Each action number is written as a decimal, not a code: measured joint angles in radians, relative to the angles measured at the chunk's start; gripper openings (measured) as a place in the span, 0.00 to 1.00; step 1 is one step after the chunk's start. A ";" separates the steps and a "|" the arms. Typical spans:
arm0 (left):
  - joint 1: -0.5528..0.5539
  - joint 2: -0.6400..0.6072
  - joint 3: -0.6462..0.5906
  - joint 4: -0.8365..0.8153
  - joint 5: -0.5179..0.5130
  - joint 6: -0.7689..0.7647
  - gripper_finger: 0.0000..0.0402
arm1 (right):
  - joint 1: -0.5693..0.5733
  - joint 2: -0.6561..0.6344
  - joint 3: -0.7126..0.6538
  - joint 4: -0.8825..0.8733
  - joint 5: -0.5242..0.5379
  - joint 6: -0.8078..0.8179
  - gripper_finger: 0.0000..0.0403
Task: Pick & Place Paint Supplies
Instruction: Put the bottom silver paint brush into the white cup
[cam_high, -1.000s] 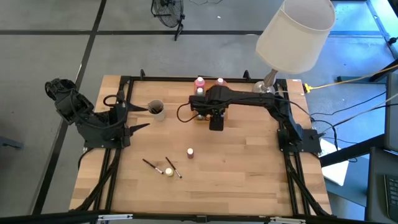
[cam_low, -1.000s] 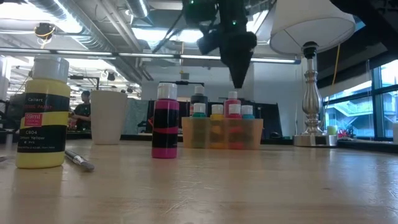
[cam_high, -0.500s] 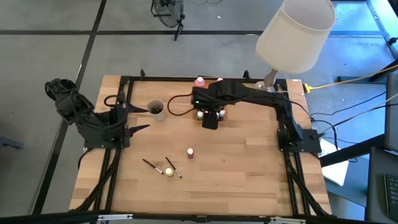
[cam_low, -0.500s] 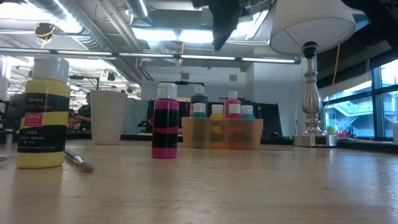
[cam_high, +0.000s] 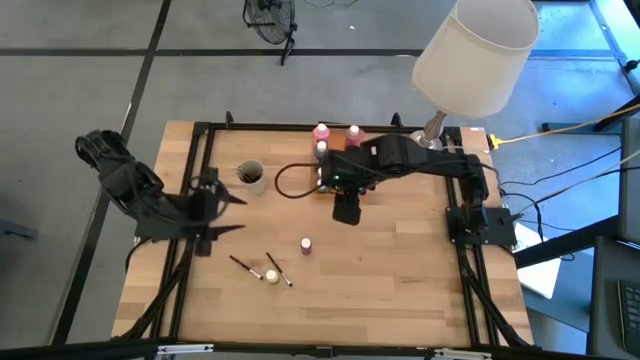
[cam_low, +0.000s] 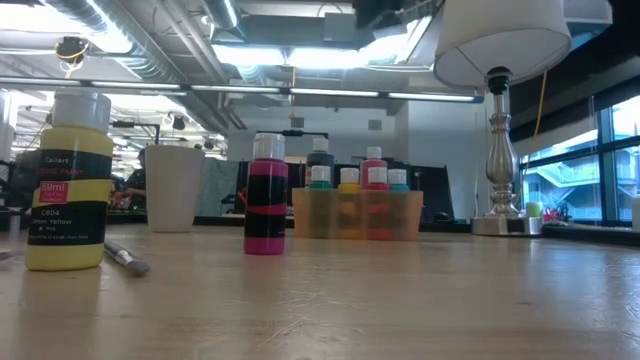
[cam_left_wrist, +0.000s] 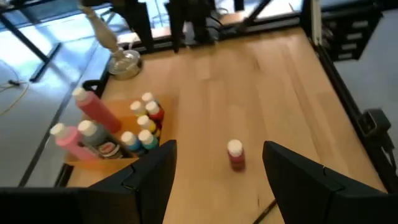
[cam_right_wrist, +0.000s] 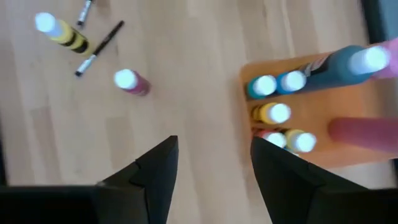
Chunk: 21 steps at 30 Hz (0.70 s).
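The right claw is held up above the wooden bench, just in front of the orange plastic rack at the far middle. Its two dark fingers are seen apart, and nothing is held between them. It looks to be kept high so that no bottle is knocked.

Just behind that claw, the rack is filled with small paint bottles with white caps. Taller pink bottles are stood at its far side. The bottles seem to be kept together there so they stay tidy.

Nearer, in the middle of the bench, a small pink bottle with a white cap is left standing alone. A little to its left, a small yellow bottle with black bands is set between two thin dark brushes. These are probably the things not yet put away.

The left claw is held out over the left side of the bench, with its fingers apart and empty. A round cup is stood near it, maybe for the brushes.

A big lamp with a white shade is placed at the far right corner.
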 joint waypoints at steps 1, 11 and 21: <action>0.000 0.009 0.000 0.001 0.005 0.005 0.58 | 0.008 -0.001 0.000 -0.002 -0.008 0.016 0.50; -0.005 0.047 0.000 0.004 0.171 -0.169 0.58 | 0.093 -0.005 -0.012 0.039 -0.029 0.177 0.50; -0.026 0.081 0.000 -0.084 0.338 -0.268 0.58 | 0.218 -0.004 -0.013 0.242 -0.027 0.284 0.50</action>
